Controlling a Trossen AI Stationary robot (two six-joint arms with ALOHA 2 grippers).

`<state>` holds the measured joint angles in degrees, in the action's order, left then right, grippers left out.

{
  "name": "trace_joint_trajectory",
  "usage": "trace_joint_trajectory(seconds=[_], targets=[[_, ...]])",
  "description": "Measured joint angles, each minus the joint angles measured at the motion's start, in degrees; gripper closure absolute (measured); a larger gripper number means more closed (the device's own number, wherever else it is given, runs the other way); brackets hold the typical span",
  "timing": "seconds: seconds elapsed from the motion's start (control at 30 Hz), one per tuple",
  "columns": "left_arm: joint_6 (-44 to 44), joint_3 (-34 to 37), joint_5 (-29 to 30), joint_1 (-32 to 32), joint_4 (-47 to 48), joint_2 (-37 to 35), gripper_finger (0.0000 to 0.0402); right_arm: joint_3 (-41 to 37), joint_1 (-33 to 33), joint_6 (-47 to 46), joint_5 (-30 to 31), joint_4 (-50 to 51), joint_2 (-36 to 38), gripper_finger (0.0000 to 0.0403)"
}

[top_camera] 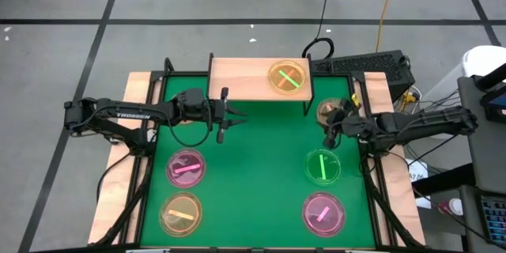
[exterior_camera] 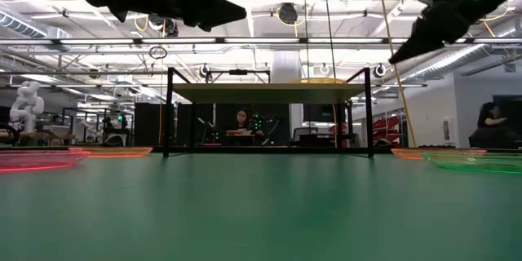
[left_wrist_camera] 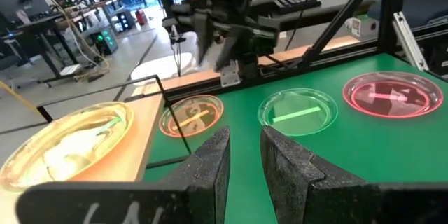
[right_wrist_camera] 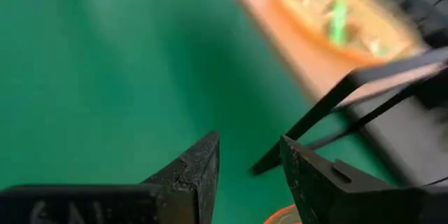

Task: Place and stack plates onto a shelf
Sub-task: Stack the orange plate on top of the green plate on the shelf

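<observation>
- One plate (top_camera: 286,77) is already set on the shelf (top_camera: 237,79); six more lie on the green mat (top_camera: 253,174): pink (top_camera: 186,167), orange (top_camera: 181,213), green (top_camera: 323,165), pink (top_camera: 323,213), orange (top_camera: 330,111) by the shelf's leg, and another orange under the left arm.
- Left gripper (top_camera: 230,117) is held empty, fingers parted, in front of the shelf.
- Right gripper (top_camera: 334,130) is held empty, fingers parted, over the orange plate beside the shelf.
- Step judged: fetching the next plate. A lowering and a rim pinch are called for.
- "TROSSEN" is read on the left arm.

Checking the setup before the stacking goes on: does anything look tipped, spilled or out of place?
Nothing stands out. One yellowish plate sits flat on the shelf; the other plates lie flat on the green table, none overturned. Both grippers hang empty above it.
</observation>
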<state>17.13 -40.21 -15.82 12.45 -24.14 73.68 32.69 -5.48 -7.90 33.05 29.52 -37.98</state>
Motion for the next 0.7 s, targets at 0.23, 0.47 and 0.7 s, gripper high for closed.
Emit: trace_joint_trajectory(seconds=[0.23, 0.47, 0.7], targets=[[0.6, 0.0, 1.0, 0.0, 0.0, 0.0, 0.0314, -5.2, 0.3, -12.2, -3.3, 4.0, -0.9, 0.0271], [0.6, 0.0, 1.0, 0.0, -0.1, 0.0, 0.0314, -12.5, 0.3, -13.3, -3.1, -9.5, -3.4, 0.0271], [0.6, 0.0, 1.0, 0.0, -0.1, 0.0, 0.0314, -13.2, 3.1, -19.6, -3.1, -5.4, -7.3, 0.0271]])
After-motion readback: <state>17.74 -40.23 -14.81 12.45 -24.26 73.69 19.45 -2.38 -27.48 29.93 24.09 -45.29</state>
